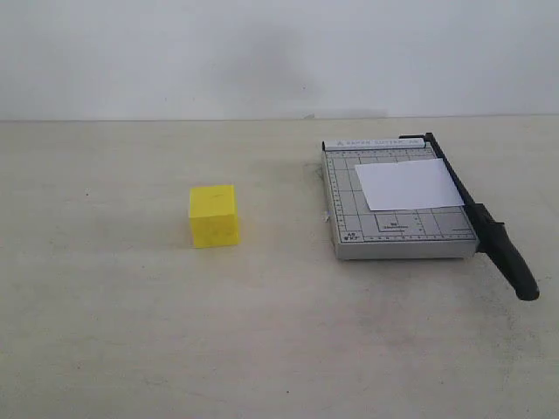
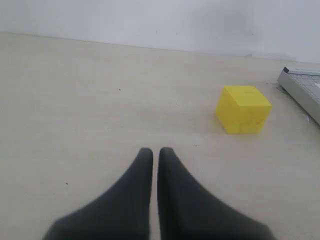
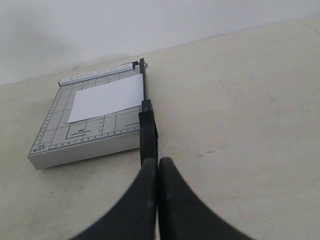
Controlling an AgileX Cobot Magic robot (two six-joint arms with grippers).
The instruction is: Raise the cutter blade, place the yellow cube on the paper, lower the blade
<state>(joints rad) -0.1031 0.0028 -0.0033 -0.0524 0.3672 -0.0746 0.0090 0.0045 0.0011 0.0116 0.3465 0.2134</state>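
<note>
The yellow cube (image 1: 214,216) rests on the table left of the grey gridded cutter base (image 1: 395,229); it also shows in the left wrist view (image 2: 243,109). White paper (image 1: 408,185) lies on the base, seen too in the right wrist view (image 3: 107,98). The cutter blade (image 1: 479,218) lies flat along the base's right edge, its thick handle nearest the front. My left gripper (image 2: 155,151) is shut and empty, well short of the cube. My right gripper (image 3: 158,162) is shut and empty, short of the blade handle (image 3: 147,131). Neither gripper appears in the exterior view.
The pale table (image 1: 131,332) stretches around both objects. A white wall (image 1: 262,52) rises behind the table's far edge. A corner of the cutter base (image 2: 302,87) shows in the left wrist view.
</note>
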